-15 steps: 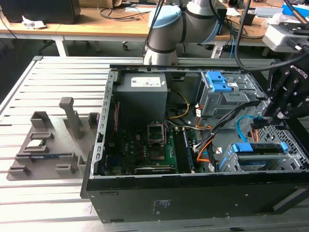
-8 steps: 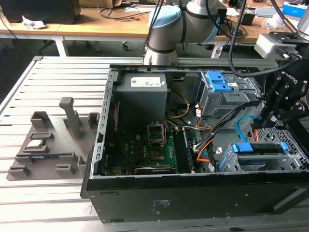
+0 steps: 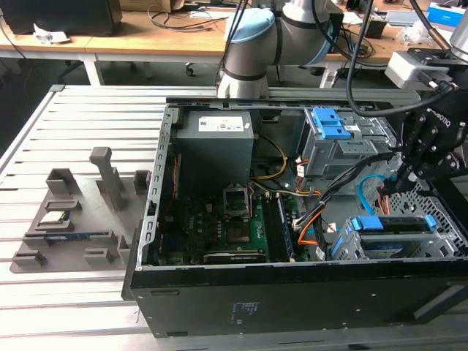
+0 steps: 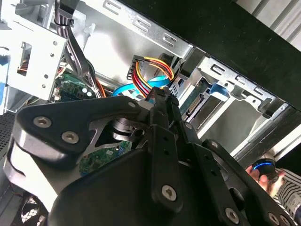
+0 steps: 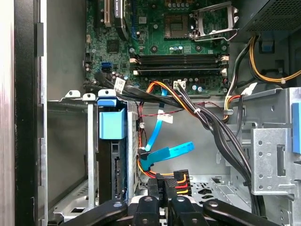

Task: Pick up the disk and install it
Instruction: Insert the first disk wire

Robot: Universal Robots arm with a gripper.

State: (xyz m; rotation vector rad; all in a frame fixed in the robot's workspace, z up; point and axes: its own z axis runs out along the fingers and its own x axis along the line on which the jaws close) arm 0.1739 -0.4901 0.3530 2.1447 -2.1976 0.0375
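- Disk (image 5: 112,165) sits in its bay, blue frame showing.
- Gripper (image 3: 406,178) is among the cables (image 5: 176,181); jaws: closed on a cable plug.
- Likely stiff, heavyish, shock-sensitive; hold by the frame edges.

Grey slatted metal workbench (image 3: 44,131) up front, ridged from end to end. Behind it, light wooden desks (image 3: 139,40) on white legs (image 3: 93,71), strewn with black cables (image 3: 175,14) and crumpled white paper (image 3: 45,33). Dark floor (image 3: 36,80) underneath. 1 blue box (image 3: 446,13) on the far desk toward the exterior view's right. Even indoor light.
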